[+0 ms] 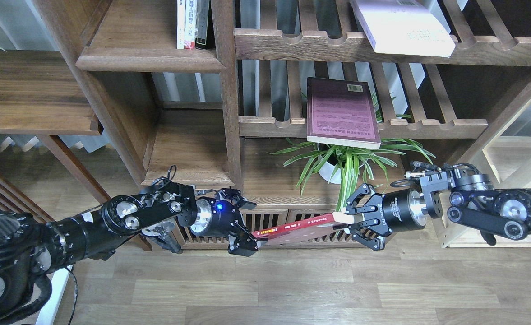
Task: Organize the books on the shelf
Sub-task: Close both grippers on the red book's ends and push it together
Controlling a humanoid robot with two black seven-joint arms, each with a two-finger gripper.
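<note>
I see the big walnut bookcase [229,113] filling the view, and its solid dark board [150,58] at upper left, with a few upright books [193,25] at its right end, is the shelf I take as the target. To the right, the slatted racks [427,128] carry a maroon book [342,113] lying flat and a pale one [403,27] overhanging the upper rail. A spider plant [346,167] sits below them.

The red book [299,224] hangs low in front of the cabinet, over the plank floor [265,289]. Its long axis runs nearly level between my two arms, right end slightly higher. My right gripper [343,220] is pinching that right end. My left gripper [247,225] is spread, its lower finger just at the book's left end; I cannot tell whether it touches. The handover looks about to happen: the left needs to close on that end. The target shelf lies well up and left, nearer my left arm.
</note>
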